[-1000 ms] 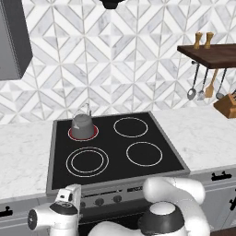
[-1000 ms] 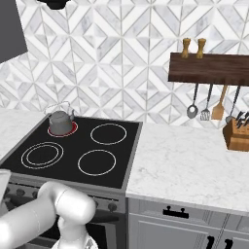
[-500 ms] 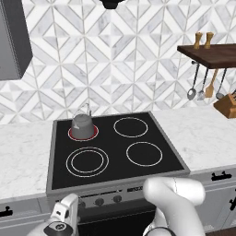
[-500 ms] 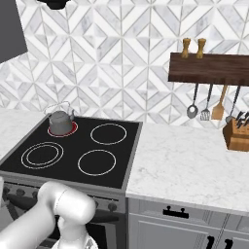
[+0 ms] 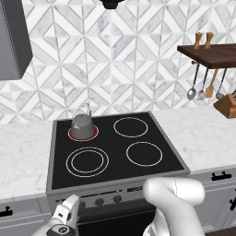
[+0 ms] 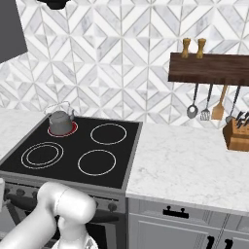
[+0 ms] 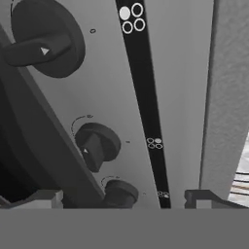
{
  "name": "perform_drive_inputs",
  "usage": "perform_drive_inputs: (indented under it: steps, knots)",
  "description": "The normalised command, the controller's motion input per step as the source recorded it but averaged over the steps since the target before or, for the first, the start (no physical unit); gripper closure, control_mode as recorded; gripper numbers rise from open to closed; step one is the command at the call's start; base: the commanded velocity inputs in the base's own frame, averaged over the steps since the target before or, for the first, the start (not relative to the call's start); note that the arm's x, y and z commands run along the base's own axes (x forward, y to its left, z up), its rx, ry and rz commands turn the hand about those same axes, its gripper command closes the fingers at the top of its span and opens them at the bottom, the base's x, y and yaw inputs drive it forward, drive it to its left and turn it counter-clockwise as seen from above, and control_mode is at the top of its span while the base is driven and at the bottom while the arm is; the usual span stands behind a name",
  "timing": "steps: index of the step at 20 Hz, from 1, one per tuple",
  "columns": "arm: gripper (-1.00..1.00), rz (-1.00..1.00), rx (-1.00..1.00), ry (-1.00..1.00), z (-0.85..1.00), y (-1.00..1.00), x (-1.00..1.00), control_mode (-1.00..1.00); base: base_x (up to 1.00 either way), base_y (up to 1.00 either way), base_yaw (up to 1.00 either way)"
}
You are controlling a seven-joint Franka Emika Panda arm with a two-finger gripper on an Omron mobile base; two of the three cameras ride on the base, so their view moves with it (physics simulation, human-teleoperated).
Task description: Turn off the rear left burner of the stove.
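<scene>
**Gripper held wide before the knob row, burner glowing red**

The marble worktop is seen on both sides of the stove, whose black glass carries four ringed zones. The rear left burner lies at about 10 o'clock on the glass, outlined in glowing red and covered by a grey kettle. So the burner is judged not yet switched off.

Below the glass, the front panel is shown close in the hand view. Three dark knobs are seen there: a large near one, a middle one and a small one by the finger tips. The burner icons beside them can be read here, which the base views cannot give.

The gripper is spread wide and nothing is held; in the left base view it sits at 7 o'clock of the stove.

The knob is judged stiff, smooth and small; its raised bar is best pinched across its flats and turned.
</scene>
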Motion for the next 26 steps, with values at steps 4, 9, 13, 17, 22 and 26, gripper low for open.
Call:
perform_drive_inputs:
  steps: [4, 9, 13, 17, 22, 26]
  knots:
    - [-1.00, 0.11, 0.08, -0.01, -0.13, -0.09, 0.09, -1.00, 0.00, 0.00, 0.00]
    - [-1.00, 0.15, 0.09, -0.02, -0.04, -0.28, 0.09, -1.00, 0.00, 0.00, 0.00]
    - [-1.00, 0.13, 0.08, -0.01, -0.06, -0.12, 0.20, -1.00, 0.00, 0.00, 0.00]
    - [-1.00, 0.07, 0.11, 0.00, -0.09, 0.00, 0.40, -1.00, 0.00, 0.00, 0.00]
    - [-1.00, 0.06, 0.06, 0.00, -0.29, 0.05, 0.28, -1.00, 0.00, 0.00, 0.00]
    - [-1.00, 0.01, 0.01, 0.02, -0.44, 0.21, 0.18, -1.00, 0.00, 0.00, 0.00]
